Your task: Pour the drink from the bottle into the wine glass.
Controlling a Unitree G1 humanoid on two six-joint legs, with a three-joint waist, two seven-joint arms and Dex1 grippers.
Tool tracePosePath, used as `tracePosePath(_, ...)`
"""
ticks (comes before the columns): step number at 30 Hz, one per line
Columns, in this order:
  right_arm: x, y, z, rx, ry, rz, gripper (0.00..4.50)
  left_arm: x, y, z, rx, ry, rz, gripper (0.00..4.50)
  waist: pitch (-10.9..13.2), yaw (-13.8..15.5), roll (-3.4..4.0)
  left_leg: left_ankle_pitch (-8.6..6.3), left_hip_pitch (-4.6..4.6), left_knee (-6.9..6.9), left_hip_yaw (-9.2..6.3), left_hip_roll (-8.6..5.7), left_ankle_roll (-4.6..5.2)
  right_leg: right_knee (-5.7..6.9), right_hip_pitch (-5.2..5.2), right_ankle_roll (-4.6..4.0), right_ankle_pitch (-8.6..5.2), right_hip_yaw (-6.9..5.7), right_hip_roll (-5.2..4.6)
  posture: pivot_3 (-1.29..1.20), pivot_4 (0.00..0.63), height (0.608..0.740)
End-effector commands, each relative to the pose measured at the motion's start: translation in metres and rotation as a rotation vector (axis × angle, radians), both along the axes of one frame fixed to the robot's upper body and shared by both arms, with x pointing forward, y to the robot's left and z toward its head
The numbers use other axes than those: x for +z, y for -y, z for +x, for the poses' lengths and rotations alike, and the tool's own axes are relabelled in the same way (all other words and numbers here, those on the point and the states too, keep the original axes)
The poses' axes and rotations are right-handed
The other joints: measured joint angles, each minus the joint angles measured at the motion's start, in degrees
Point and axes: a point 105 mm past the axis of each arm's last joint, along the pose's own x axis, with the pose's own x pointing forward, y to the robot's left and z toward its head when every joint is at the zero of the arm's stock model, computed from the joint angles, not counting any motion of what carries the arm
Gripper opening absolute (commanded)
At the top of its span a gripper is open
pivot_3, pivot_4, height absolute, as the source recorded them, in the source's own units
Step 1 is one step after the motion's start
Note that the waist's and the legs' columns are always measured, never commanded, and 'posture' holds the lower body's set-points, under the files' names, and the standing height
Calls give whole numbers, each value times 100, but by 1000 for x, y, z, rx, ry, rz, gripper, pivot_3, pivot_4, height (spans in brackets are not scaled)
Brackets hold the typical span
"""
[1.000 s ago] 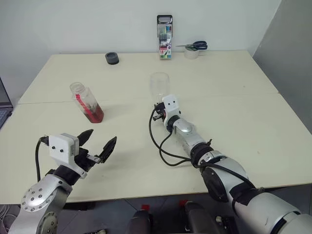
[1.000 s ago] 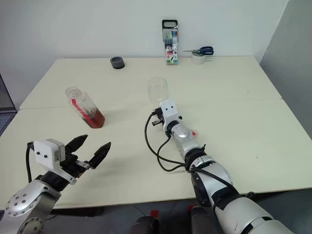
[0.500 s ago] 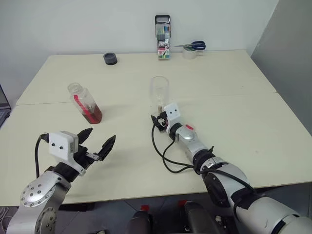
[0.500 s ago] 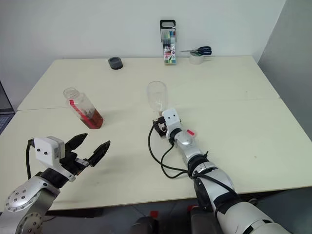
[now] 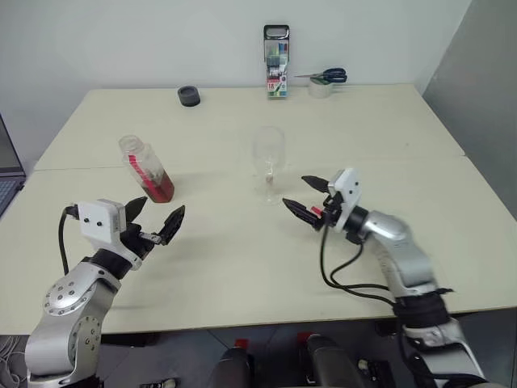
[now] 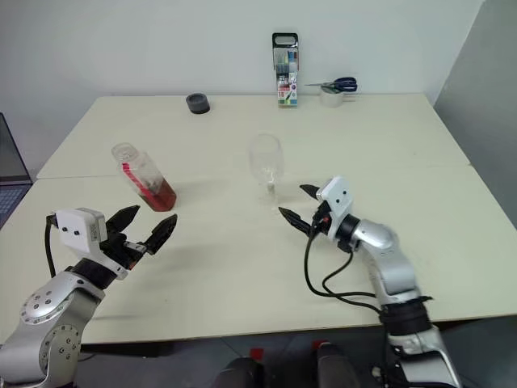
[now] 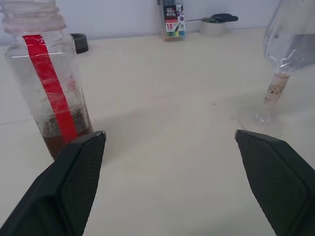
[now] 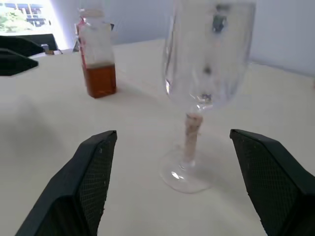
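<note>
The bottle (image 5: 145,168) stands upright on the left of the table, clear plastic with a red strip down its side. A little reddish-brown drink (image 5: 160,191) sits in its bottom. The wine glass (image 5: 269,162) stands upright and empty near the table's middle. My left gripper (image 5: 161,207) is open just in front of the bottle, apart from it, with the bottle (image 7: 47,93) ahead of one finger. My right gripper (image 5: 295,191) is open a short way right of the glass's foot and points at the glass (image 8: 209,54) without touching it.
A marker pack (image 5: 275,63) stands at the table's far edge. Beside it are a black tape roll (image 5: 189,96) and scissors lying on a white roll (image 5: 327,79). A laptop's edge (image 5: 6,162) shows at the far left. The table (image 5: 420,186) is bare on the right.
My right gripper, shut at the glass's stem before, has opened and drawn back to the right, leaving the glass standing. My left gripper has edged forward toward the bottle.
</note>
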Motion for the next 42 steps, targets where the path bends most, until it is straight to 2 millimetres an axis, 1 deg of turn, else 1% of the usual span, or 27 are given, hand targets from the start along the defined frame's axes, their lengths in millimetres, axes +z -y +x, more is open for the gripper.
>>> tracePosePath(1, 24, -1, -31, 109, 46, -38, 3920, 5, -7, 5, 50, 39, 12, 4500, 0, 12, -1, 0, 1, 1, -1, -1, 0, -2, 3, 1, 0, -2, -1, 0, 150, 740)
tracePosePath(3, 28, 2, -37, 126, 76, -78, 3920, 5, -15, 10, 86, 44, 16, 4500, -2, 23, -4, 0, 1, 3, -7, -2, 1, -7, 10, 1, -1, -10, -2, 0, 150, 740)
tracePosePath(6, 34, 7, -42, 144, 98, -99, 3920, 6, -28, 24, 143, 57, 22, 4500, -2, 31, -5, 0, 0, 4, -14, -5, 1, -10, 15, 2, -1, -20, -4, 0, 150, 740)
tracePosePath(9, 44, 7, -43, 157, 113, -74, 3920, 9, -37, 38, 179, 75, 22, 4500, -2, 31, -6, 1, -3, 5, -16, -6, 0, -10, 15, 1, -1, -37, -5, 0, 150, 740)
tracePosePath(13, 56, 3, -45, 178, 127, -30, 3920, 13, -45, 55, 210, 100, 25, 4500, -1, 31, -6, 11, -9, 7, -29, -4, -18, -13, 14, 1, 0, -67, -9, 0, 150, 740)
tracePosePath(16, 58, 1, -47, 186, 135, -28, 3920, 16, -44, 64, 201, 116, 49, 4500, -2, 38, -6, 12, -18, 7, -39, -6, -20, -21, 14, 1, 0, -78, -15, 0, 150, 740)
tracePosePath(19, 58, 0, -48, 177, 133, -22, 3920, 20, -42, 72, 197, 132, 36, 4500, -2, 43, -7, 12, -20, 6, -40, -9, -21, -25, 14, 1, 0, -80, -19, 0, 150, 740)
tracePosePath(27, 60, -1, -49, 160, 132, -18, 3920, 20, -45, 84, 178, 134, 37, 4500, -2, 40, -6, 13, -21, 7, -40, -8, -21, -25, 13, 1, 0, -81, -19, 0, 150, 740)
tracePosePath(31, 61, -1, -48, 150, 131, -17, 3920, 15, -55, 99, 196, 119, 27, 4500, -2, 43, -7, 13, -21, 8, -43, -10, -21, -24, 14, 1, 0, -85, -19, 0, 150, 740)
tracePosePath(39, 61, 2, -43, 117, 129, -10, 3920, 16, -55, 123, 184, 116, 26, 4500, -2, 39, -8, 13, -22, 8, -42, -12, -21, -24, 13, 1, 0, -86, -21, 0, 150, 740)
tracePosePath(42, 62, 3, -41, 104, 126, 3, 3970, 13, -54, 127, 179, 105, 21, 3940, -2, 31, -8, 13, -22, 8, -41, -12, -21, -23, 11, 1, 0, -85, -20, 0, 150, 740)
